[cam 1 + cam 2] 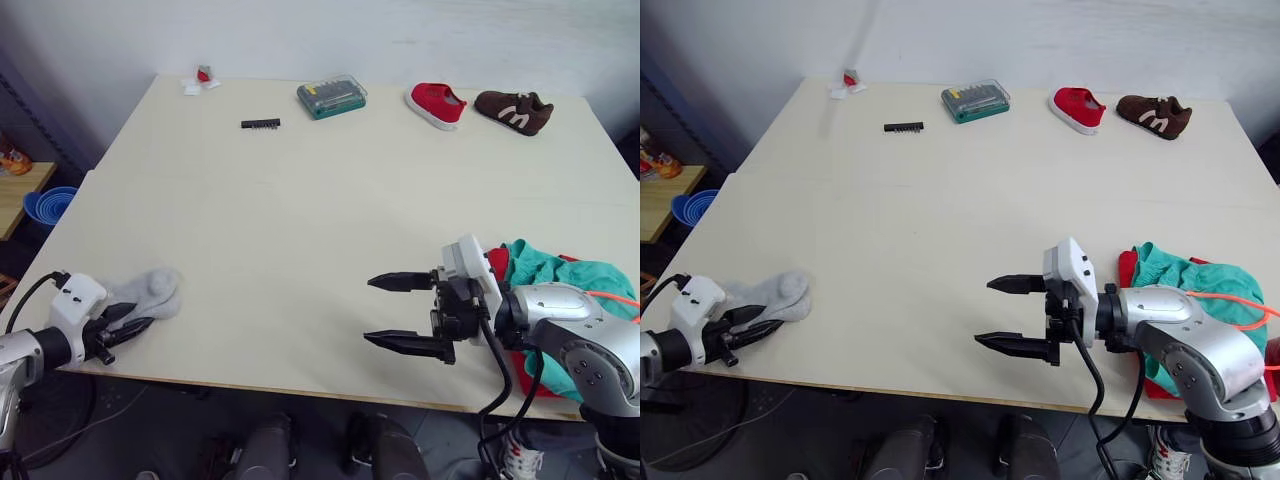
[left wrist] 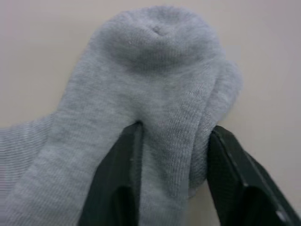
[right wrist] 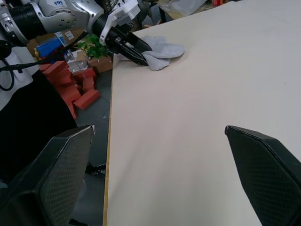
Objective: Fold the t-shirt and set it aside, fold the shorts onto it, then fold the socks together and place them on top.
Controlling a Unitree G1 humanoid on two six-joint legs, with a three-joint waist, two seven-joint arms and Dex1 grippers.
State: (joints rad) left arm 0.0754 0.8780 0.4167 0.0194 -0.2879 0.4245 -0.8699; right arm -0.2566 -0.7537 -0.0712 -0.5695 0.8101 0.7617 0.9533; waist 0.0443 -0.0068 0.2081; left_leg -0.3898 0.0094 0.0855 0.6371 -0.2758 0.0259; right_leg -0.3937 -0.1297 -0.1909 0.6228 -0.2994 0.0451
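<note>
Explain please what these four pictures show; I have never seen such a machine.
It is a two-armed robot at a table. Two pictures come from its head, two from cameras on its wrists. The left claw is shut on grey socks at the table's near left edge. The right claw is open over bare table. Behind the right arm, green shorts lie on a red t-shirt. At the far side are a red shoe, a brown shoe and a tool case.

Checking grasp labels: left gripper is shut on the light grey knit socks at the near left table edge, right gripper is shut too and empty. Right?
Not quite. The right gripper is open, black fingers spread wide over bare table, as the left eye view shows. The left gripper is indeed shut on the light grey knit socks.
</note>
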